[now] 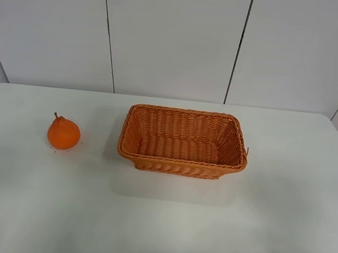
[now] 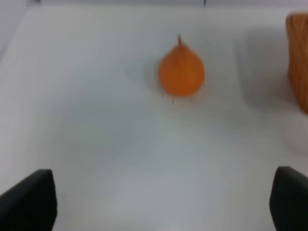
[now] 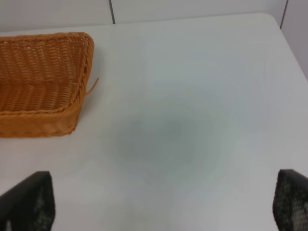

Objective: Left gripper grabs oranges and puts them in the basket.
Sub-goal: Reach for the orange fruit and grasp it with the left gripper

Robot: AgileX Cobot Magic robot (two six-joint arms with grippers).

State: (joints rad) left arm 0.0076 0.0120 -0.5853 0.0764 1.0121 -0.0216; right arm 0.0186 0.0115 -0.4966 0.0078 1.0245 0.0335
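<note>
One orange (image 1: 63,133), high view: it sits on the table (image 1: 159,222), well apart from the basket (image 1: 183,141), on my left arm's side. The basket holds nothing. Neither arm shows.
Left wrist view: my left gripper (image 2: 160,202) is spread wide and empty. The orange lies ahead, clear of both fingertips (image 2: 29,202). Only the basket's near wall shows, cut by the frame, and the picture is blurred.
Right wrist view: my right gripper (image 3: 161,202) is spread too and empty, beyond the basket's other end.
Progress: nothing is done yet. Reach, grasp, carry and release are all left.
Hidden: only the tips of my fingers show.
</note>
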